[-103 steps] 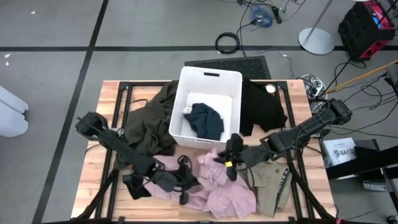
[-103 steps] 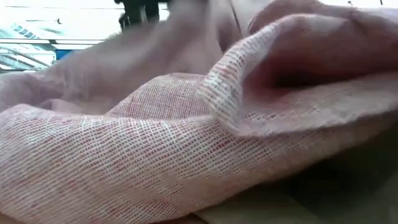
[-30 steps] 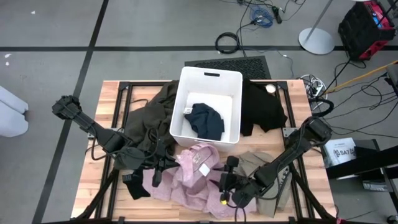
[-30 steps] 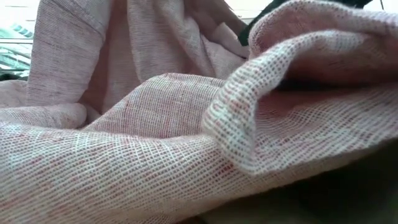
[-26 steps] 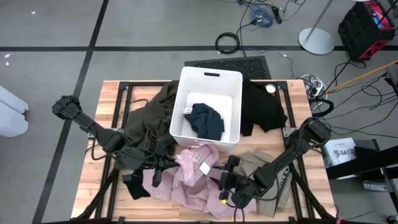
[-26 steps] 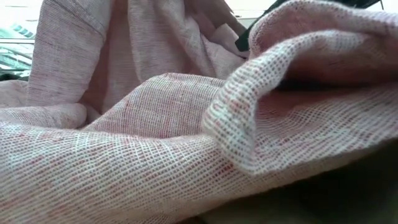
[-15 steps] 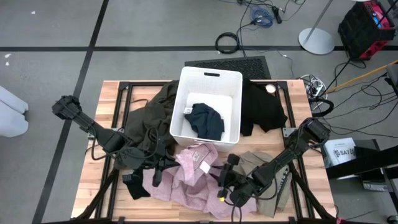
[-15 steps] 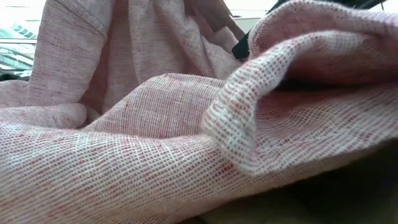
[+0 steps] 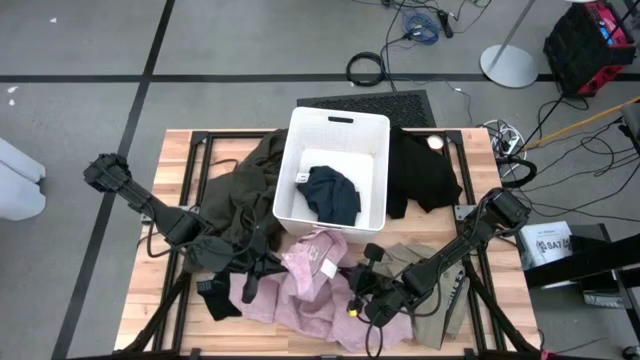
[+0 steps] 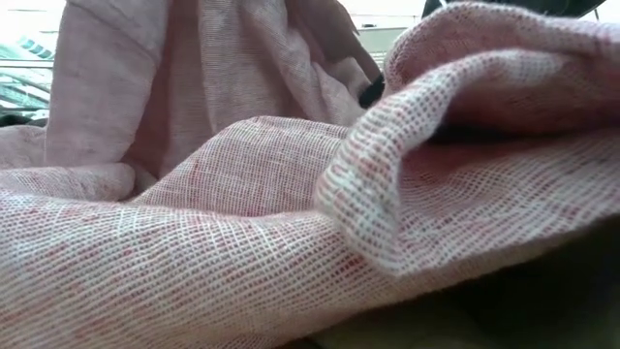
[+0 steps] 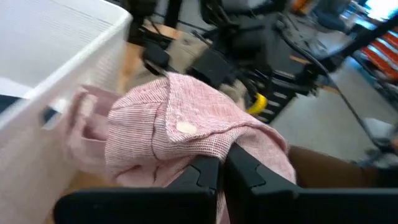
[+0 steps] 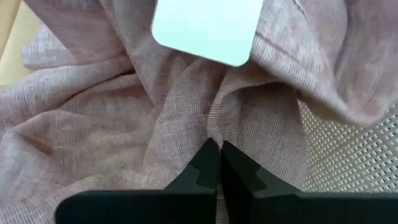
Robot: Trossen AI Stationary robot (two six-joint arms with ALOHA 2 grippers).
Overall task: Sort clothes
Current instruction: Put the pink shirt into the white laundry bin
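Now both sets of jaws are clenched on the pink shirt [image 9: 305, 280], left gripper [image 9: 262, 268] at 9 o'clock, right gripper [image 9: 362, 295] at 4, so opposing pulls could tear fabric or slip a pinch.

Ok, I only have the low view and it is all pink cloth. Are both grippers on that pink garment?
Observer: Yes. The left gripper is shut on the pale pink garment, at its side toward the olive pile.
Operator: And the right one?
Observer: The right gripper is shut on a fold of the same garment, near its white tag.
Operator: What is in the bin?
Observer: The white bin holds one navy garment; it lies toward the bin's near end.
Operator: Anything else close to the right arm?
Observer: A khaki garment lies beneath it, by the table's front edge.
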